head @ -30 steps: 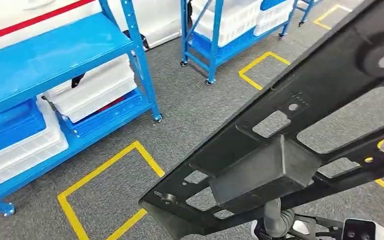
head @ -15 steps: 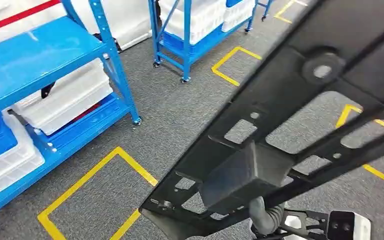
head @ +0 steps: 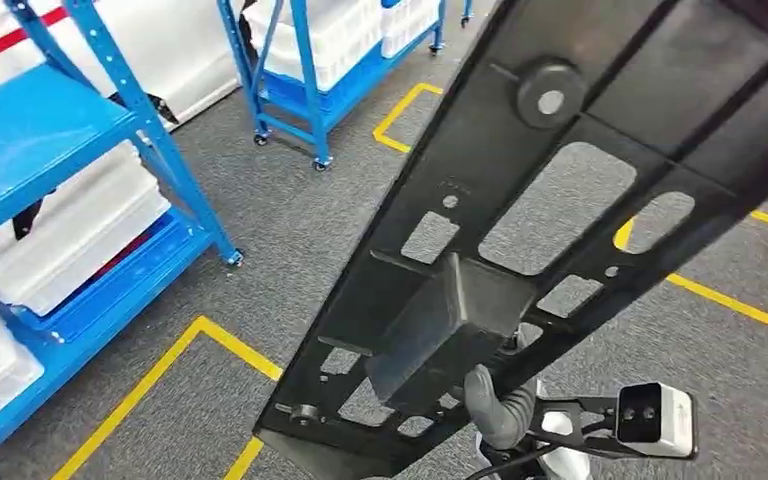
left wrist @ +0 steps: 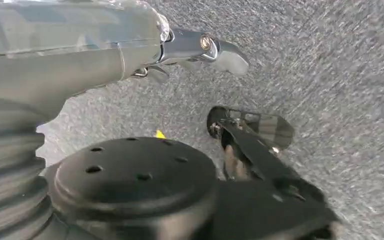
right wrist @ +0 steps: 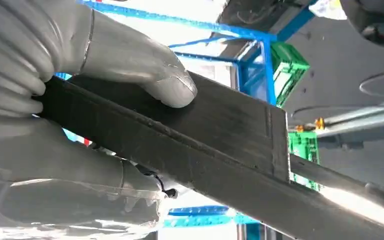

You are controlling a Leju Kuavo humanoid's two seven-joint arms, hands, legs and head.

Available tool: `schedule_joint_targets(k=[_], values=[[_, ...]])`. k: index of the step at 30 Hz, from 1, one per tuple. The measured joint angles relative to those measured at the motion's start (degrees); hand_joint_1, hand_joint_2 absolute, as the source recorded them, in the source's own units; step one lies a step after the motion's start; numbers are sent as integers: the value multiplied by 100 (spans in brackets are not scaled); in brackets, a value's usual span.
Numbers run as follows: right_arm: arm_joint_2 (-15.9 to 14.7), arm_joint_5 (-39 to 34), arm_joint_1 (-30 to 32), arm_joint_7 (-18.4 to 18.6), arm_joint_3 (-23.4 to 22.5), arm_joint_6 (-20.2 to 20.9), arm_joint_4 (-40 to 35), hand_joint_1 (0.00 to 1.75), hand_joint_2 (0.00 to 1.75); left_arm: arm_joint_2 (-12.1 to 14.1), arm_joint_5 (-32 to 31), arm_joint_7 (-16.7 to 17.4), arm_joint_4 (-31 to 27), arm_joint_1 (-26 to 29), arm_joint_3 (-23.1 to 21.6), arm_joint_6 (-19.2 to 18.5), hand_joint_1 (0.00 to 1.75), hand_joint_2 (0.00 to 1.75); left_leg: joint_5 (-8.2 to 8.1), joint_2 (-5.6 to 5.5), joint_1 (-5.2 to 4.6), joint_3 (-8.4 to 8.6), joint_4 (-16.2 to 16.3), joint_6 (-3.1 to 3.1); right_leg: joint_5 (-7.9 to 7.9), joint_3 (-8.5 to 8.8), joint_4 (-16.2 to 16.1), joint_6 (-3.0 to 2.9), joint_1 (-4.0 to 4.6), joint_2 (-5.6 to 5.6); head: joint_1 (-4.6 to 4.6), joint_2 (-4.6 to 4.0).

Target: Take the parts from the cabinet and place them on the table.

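Note:
A long black plastic part [head: 560,200] with several cut-outs and a box-shaped block on it runs across the head view from bottom centre to top right, carried above the floor. My right hand [head: 500,410] grips it from underneath at its lower end. In the right wrist view the thumb [right wrist: 135,70] presses on the flat face of the black part [right wrist: 220,135] and the fingers wrap the other side. My left hand [left wrist: 195,47] hangs over the grey carpet with the thumb stretched out and nothing in it.
A blue shelf rack [head: 50,130] with white bins [head: 70,235] stands at the left. A second wheeled blue rack [head: 310,90] is further back. Yellow tape squares [head: 210,335] [head: 760,290] mark the grey carpet.
The whole picture has slid left, so the camera has turned right; the racks now sit further left. The black part stays held in my right hand.

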Motion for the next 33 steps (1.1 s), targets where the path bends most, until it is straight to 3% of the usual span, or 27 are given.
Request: schedule_joint_targets(k=[2, 3, 4, 7, 8, 9, 10, 11, 12, 14, 15, 16, 18, 19, 20, 21, 23, 24, 26, 27, 28, 29, 30, 31, 33], values=[[20, -85, -14, 37, 46, 61, 44, 175, 175, 33, 0, 4, 0, 2, 173, 68, 0, 175, 552, -69, 20, 387, -921, 11, -10, 13, 27, 17, -8, 138, 0, 0], [42, -118, -30, 33, 79, 107, 74, 175, 175, 46, 0, -2, 0, 13, 280, 114, 0, 175, 730, -275, 43, 568, -1381, 20, -23, -2, 47, 39, -13, 193, 0, 0], [61, -179, -70, 15, 102, 196, 120, 175, 175, 57, 0, -28, 2, 28, 406, 185, 0, 175, 663, -561, 56, 593, -1485, 39, -21, -55, 98, 80, 15, 255, 0, 0], [92, -280, -177, -11, 131, 341, 271, 175, 175, 61, -9, -116, 2, 36, 708, 313, 0, 175, 662, -444, 25, 603, -1505, 109, 43, -124, 65, 190, -40, 411, 0, 0], [92, -286, -192, -72, 120, 341, 315, 175, 175, 66, -42, -118, 2, 42, 818, 363, 0, 175, 702, -361, 60, 617, -1558, 171, 59, -134, 65, 240, -15, 485, 9, 0], [92, -288, -188, -96, 96, 341, 334, 175, 175, 65, -100, -116, 2, 36, 843, 404, 0, 175, 728, -292, 75, 633, -1599, 210, 14, -145, 113, 242, -32, 384, 2, 0], [90, -297, -209, -116, 72, 348, 339, 175, 175, 68, -138, -112, 2, 37, 848, 417, 0, 175, 745, -234, 60, 648, -1630, 254, -151, -241, 324, 252, 0, 62, 41, 0], [90, -299, -228, -125, 61, 348, 339, 175, 175, 68, -153, -105, 2, 44, 854, 422, 0, 175, 748, -168, 45, 643, -1632, 270, -347, -405, 658, 269, -2, -71, 39, 0], [87, -306, -228, -146, 50, 345, 345, 175, 175, 68, -186, -90, 2, 61, 883, 426, 0, 175, 742, -95, 28, 639, -1631, 286, -568, -625, 1128, 289, -18, -144, 39, 0], [83, -249, -186, -185, -17, 237, 352, 175, 175, 70, -347, -98, 2, 69, 894, 389, 0, 175, 733, 71, 6, 638, -1627, 298, -785, -969, 1837, 318, -48, -180, 42, 0], [79, -210, -133, -207, -72, 145, 337, 175, 175, 76, -467, -131, 2, 65, 881, 313, 0, 175, 728, 133, 3, 643, -1627, 296, -704, -951, 1802, 322, -58, -190, 39, 0], [70, -174, -44, -252, -142, 54, 286, 175, 175, 92, -599, -186, 2, 48, 848, 187, 0, 175, 718, 184, -4, 649, -1627, 297, -507, -790, 1495, 315, -64, -210, 39, -2], [57, -172, 71, -334, -292, -37, 216, 175, 175, 133, -758, -234, 2, 12, 754, -95, 0, 175, 696, 264, -12, 682, -1627, 274, -60, -218, 467, 262, -50, -344, 42, 0], [52, -170, 81, -371, -349, -66, 192, 175, 175, 153, -800, -236, 2, -1, 717, -198, 0, 175, 681, 315, -22, 699, -1628, 251, -62, 9, 17, 213, 16, -627, 39, 0], [52, -168, 84, -383, -365, -68, 192, 175, 175, 166, -809, -238, 2, -7, 695, -228, 0, 175, 666, 350, -49, 697, -1624, 223, -55, 13, 8, 198, 64, -630, 39, 0], [50, -162, 106, -391, -387, -70, 181, 175, 175, 192, -833, -238, 2, -12, 662, -256, 0, 175, 650, 410, -44, 706, -1625, 189, -42, -3, -4, 179, 72, -519, 39, 0], [50, -140, 159, -389, -433, -74, 166, 175, 175, 199, -833, -238, 2, -34, 623, -265, 0, 175, 647, 509, -32, 751, -1659, 140, -45, -8, -4, 148, 89, -419, 39, 0], [50, -137, 169, -389, -450, -74, 155, 175, 175, 203, -835, -238, 2, -51, 614, -271, 0, 175, 622, 534, -49, 775, -1656, 102, -10, 20, -73, 97, 46, -369, 35, 0], [50, -137, 170, -391, -468, -74, 142, 175, 175, 249, -835, -243, 2, -64, 594, -282, 0, 175, 355, 168, -13, 636, -1302, 79, 16, 56, -117, 49, 0, -291, 39, 0], [55, -137, 177, -391, -468, -74, 140, 175, 175, 256, -835, -243, 4, -55, 588, -291, 0, 175, 112, 57, -9, 432, -851, 67, 11, 57, -116, 35, -5, -249, 20, 0], [52, -135, 191, -389, -472, -72, 140, 175, 175, 275, -835, -243, 2, -44, 581, -291, 0, 175, -130, 12, -3, 155, -286, 52, 9, 54, -114, 32, -3, -183, 22, 0], [52, -122, 198, -389, -472, -72, 142, 175, 175, 278, -837, -243, 2, -33, 568, -293, 0, 175, -263, 5, -1, -64, 132, 38, 8, 47, -105, 29, -2, -121, 22, 0], [52, -120, 195, -389, -472, -68, 146, 175, 175, 280, -833, -236, 2, -25, 555, -291, 0, 175, -246, 5, 2, -169, 301, 31, 7, 47, -97, 29, -3, -57, 22, 0], [55, -120, 183, -391, -472, -61, 162, 175, 175, 297, -828, -212, 2, -23, 553, -284, 0, 175, -77, 4, 9, -133, 167, 26, 3, 54, -85, 34, -10, 13, 22, 0], [61, -163, 109, -391, -472, -59, 214, 175, 175, 337, -815, -147, 4, -34, 546, -223, 0, 175, 504, -40, 38, 265, -772, 13, -25, 61, -31, 75, -32, 166, 22, 0]])
